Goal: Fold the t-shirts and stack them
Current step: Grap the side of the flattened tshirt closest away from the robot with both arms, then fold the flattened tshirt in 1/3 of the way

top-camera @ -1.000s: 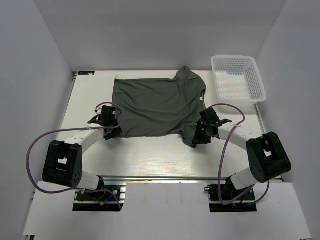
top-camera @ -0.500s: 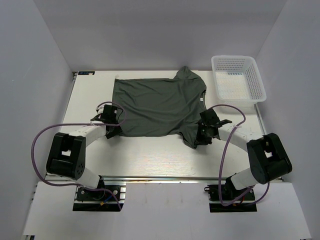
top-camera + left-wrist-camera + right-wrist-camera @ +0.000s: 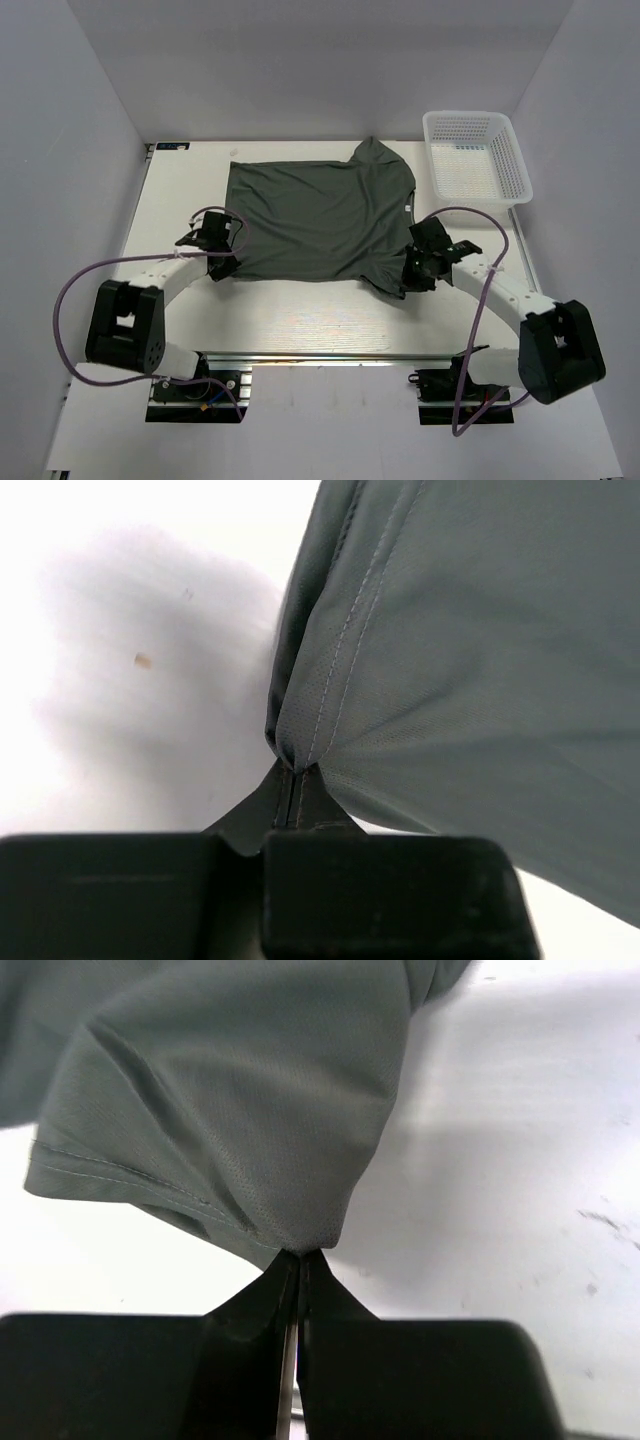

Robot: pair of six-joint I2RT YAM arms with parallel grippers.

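Change: both sets of jaws have shut onto cloth since a second ago, and the right arm [image 3: 500,285] has swung its elbow outward.
Left jaws: clenched on the near hem corner of the t-shirt [image 3: 320,215], the corner farthest from the basket [image 3: 478,157].
T-shirt: spread flat on the table [image 3: 300,315], just left of the basket.
Right jaws: clenched on the near sleeve, the part closest to the basket's near side.
Risk: each pinch looks thin, so uneven lifting could slip a corner free and skew the fold.
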